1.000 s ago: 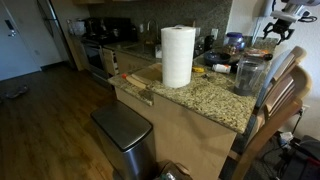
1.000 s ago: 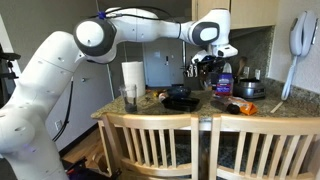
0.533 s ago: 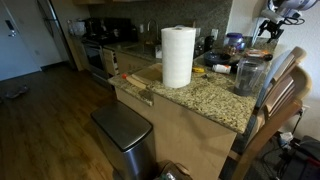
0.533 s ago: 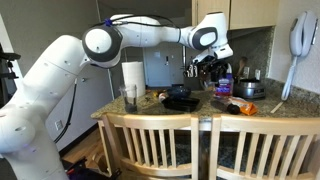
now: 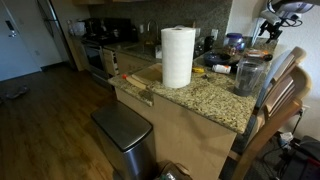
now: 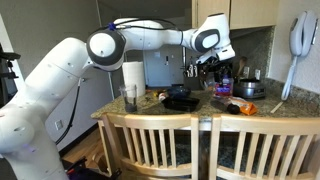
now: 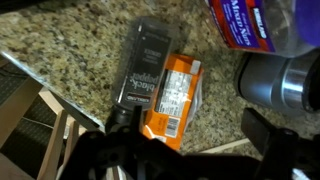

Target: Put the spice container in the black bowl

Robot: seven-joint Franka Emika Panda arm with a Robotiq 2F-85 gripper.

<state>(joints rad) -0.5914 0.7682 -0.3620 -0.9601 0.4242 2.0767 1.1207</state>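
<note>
The spice container (image 7: 147, 72) is a dark bottle lying flat on the granite counter, right beside an orange packet (image 7: 172, 97). In an exterior view both show as a small dark and orange shape (image 6: 233, 107). The low black bowl (image 6: 181, 100) sits on the counter beside it, out of the wrist view. My gripper (image 7: 190, 142) is open and empty, hovering above the counter with its fingers spread past the container's end. It hangs over the back of the counter in both exterior views (image 6: 210, 66) (image 5: 276, 24).
A blue-topped container (image 6: 223, 82) (image 7: 255, 24) and a metal pot (image 7: 277, 80) stand close to the gripper. A tall clear jar (image 6: 130, 97) (image 5: 248, 75) and a white paper towel roll (image 5: 177, 55) stand on the counter. Wooden chair backs (image 6: 160, 145) line its edge.
The arm's elbow has swung a little and the wrist has shifted slightly. The gripper stays open above the counter. Nothing on the counter has moved.
</note>
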